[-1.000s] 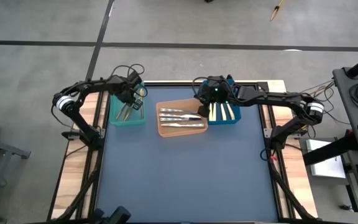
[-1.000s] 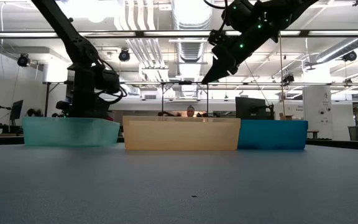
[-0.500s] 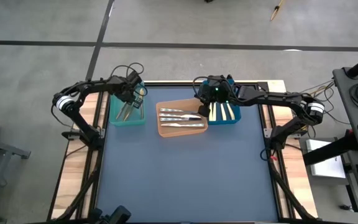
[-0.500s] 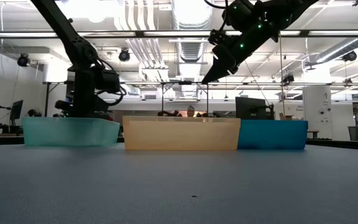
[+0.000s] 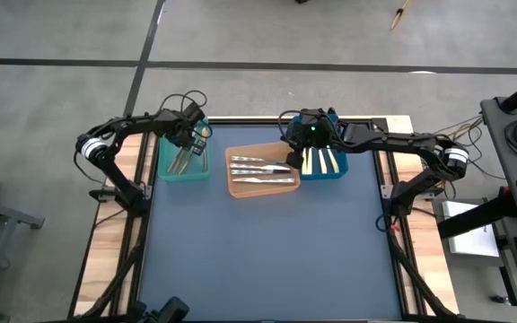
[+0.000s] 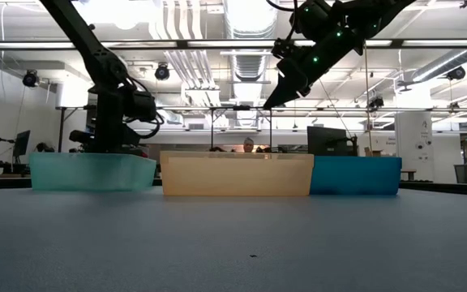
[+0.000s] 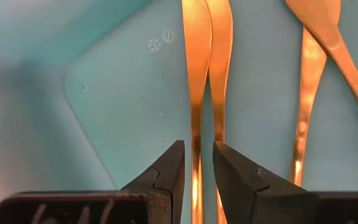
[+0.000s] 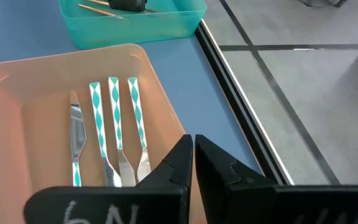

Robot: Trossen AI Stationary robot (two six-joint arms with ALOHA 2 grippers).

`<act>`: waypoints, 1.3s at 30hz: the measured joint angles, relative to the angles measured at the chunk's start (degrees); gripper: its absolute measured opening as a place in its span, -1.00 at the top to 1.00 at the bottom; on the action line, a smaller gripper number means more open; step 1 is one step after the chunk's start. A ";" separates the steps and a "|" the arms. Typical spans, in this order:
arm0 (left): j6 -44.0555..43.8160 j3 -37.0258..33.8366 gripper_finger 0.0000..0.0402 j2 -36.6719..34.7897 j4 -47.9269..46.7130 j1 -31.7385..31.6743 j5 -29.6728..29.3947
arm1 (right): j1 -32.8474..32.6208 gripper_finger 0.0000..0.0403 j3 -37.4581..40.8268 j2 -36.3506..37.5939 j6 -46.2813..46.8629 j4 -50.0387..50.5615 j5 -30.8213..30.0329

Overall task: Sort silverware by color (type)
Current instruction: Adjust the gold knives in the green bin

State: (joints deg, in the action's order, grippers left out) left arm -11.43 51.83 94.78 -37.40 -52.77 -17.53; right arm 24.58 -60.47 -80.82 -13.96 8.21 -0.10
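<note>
From above, your left gripper (image 5: 187, 144) sits in the teal bin (image 5: 183, 172) at upper left, your right gripper (image 5: 293, 160) between the orange bin (image 5: 260, 188) and blue bin (image 5: 326, 173). At tabletop level the bin walls hide all cutlery. Your left wrist view shows its fingers (image 7: 166, 171) narrowly apart over gold cutlery (image 7: 196, 93). Your right wrist view shows nearly closed, empty fingers (image 8: 178, 163) above patterned knives (image 8: 114, 124).
</note>
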 joint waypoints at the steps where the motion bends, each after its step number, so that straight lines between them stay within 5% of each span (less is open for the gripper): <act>1: 0.02 0.00 0.67 0.00 0.03 0.00 -0.12 | 0.00 0.95 0.00 0.00 0.00 0.00 0.00; 28: -12.65 -0.22 0.67 2.60 -0.07 0.45 -8.06 | -0.04 0.95 -0.03 0.02 0.47 0.00 0.02; 39: -13.13 -0.17 0.67 2.23 -0.86 0.73 -5.59 | -0.04 0.95 -0.10 0.02 0.46 0.02 0.00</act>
State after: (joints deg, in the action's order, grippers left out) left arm -24.56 51.66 97.01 -38.26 -52.04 -23.12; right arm 24.53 -60.57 -80.79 -13.50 8.23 -0.10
